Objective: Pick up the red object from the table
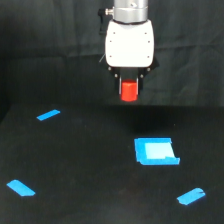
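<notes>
The red object (129, 91), a small stubby red block, hangs in the air well above the table (90, 165), at the upper middle of the exterior view. My gripper (129, 88), with its white body and dark fingers, points straight down and is shut on the red object's upper part; the block's lower half sticks out below the fingers. The fingertips themselves are mostly hidden against the dark backdrop.
A blue square patch (155, 151) lies on the table below and to the exterior view's right of the gripper. Blue tape strips lie at the far left (48, 115), near left (20, 188) and near right (191, 196). Black cloth hangs behind.
</notes>
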### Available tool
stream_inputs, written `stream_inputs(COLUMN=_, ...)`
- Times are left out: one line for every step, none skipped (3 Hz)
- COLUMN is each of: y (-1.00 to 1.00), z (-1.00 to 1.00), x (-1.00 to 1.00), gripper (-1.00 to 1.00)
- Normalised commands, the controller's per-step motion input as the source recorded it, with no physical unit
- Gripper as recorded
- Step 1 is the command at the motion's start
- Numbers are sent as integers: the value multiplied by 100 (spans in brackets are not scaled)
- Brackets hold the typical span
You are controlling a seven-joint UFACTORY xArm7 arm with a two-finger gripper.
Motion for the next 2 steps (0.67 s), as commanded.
stream_inputs(y=-15, z=26, x=-8, gripper=-100)
stream_inputs(y=-20, z=22, x=-8, gripper=-100)
